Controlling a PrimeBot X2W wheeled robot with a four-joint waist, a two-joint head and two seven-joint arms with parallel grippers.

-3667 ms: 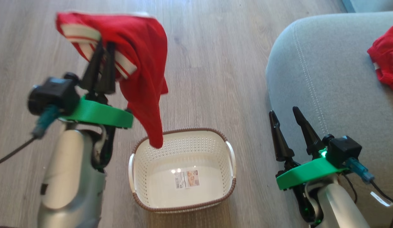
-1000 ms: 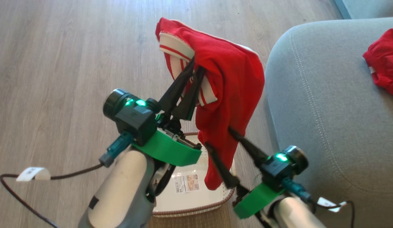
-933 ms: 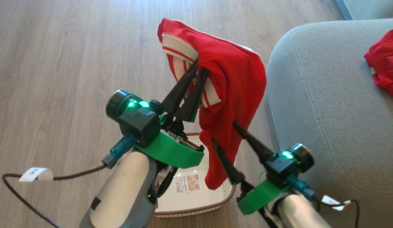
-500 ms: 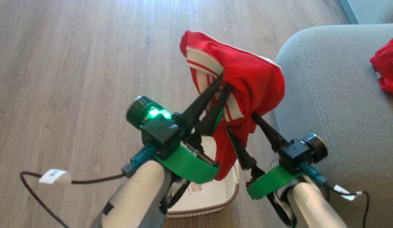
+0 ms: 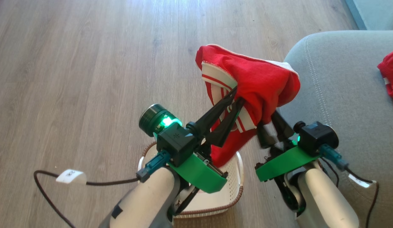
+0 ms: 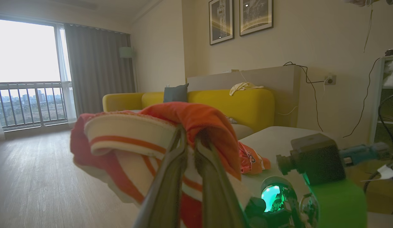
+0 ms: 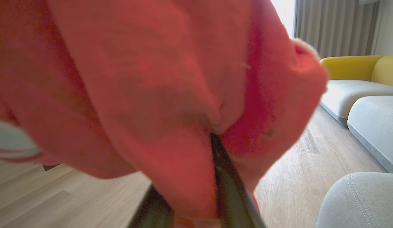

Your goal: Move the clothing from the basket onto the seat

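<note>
Left pincer (image 5: pixel 238 95) clamps the jersey (image 5: pixel 263 79); whether our right pincer (image 5: pixel 272 128) grips, we cannot tell. We should carry it right, over the seat (image 5: pixel 342 101), before releasing.

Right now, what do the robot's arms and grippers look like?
The left gripper and right gripper each have two long tapered black fingers on a green bracket, beside a black camera block lit green with a teal connector. Forearms are pale grey-white. A dark cable with a white tag trails from the left arm.

Nothing legible; the white tag (image 5: pixel 70 176) on the cable (image 5: pixel 107 182) carries marks too small to read.
</note>
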